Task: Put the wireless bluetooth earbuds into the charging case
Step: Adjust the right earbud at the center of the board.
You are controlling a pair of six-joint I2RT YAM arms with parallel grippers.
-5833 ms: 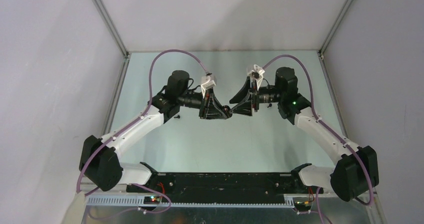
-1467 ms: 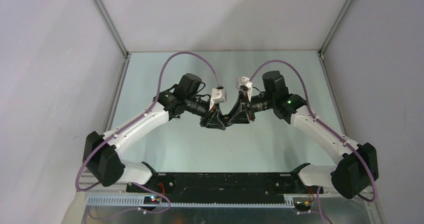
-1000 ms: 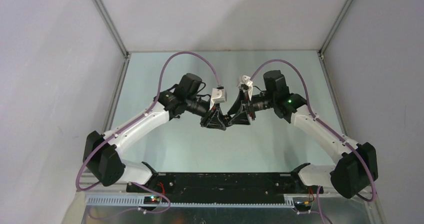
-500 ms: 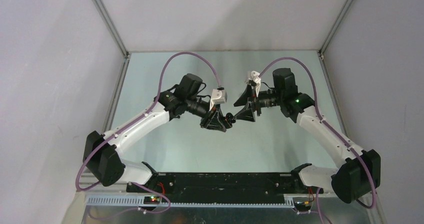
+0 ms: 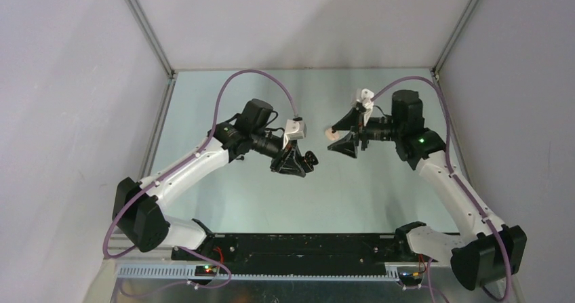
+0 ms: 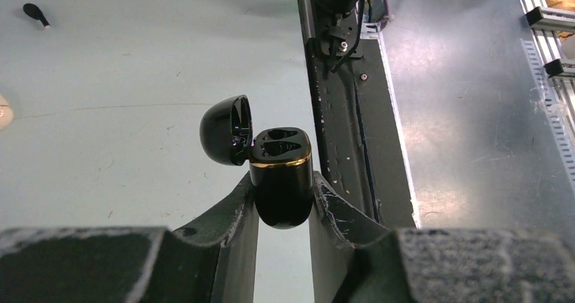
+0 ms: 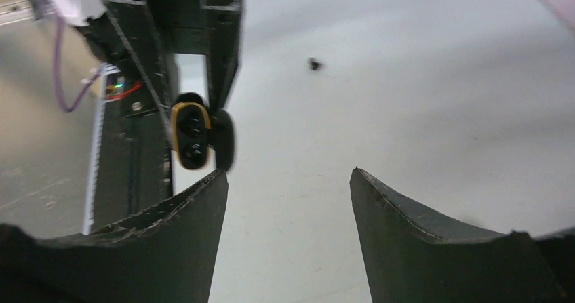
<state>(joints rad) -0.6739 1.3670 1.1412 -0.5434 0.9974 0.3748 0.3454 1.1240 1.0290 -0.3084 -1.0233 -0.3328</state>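
Note:
My left gripper (image 5: 303,162) is shut on a glossy black charging case with a gold rim (image 6: 279,174) and holds it above the table. Its lid (image 6: 224,139) is swung open and both sockets look empty. The case also shows in the right wrist view (image 7: 190,139). My right gripper (image 5: 337,138) is open and empty, to the right of the case and apart from it; its jaws stand wide apart in the right wrist view (image 7: 288,181). One black earbud (image 6: 35,13) lies on the table. A tiny dark thing (image 7: 314,64) lies far off on the table. The white earbuds are not identifiable.
A small pale rounded thing (image 5: 331,133) sits on the table by my right gripper's fingers; it also shows at the left edge of the left wrist view (image 6: 3,111). The black base rail (image 5: 305,245) runs along the near edge. Grey walls enclose three sides.
The two grippers met at the case earlier. My right gripper has drawn back to the right and now stands open. The left arm still holds the case, whose lid is now open.

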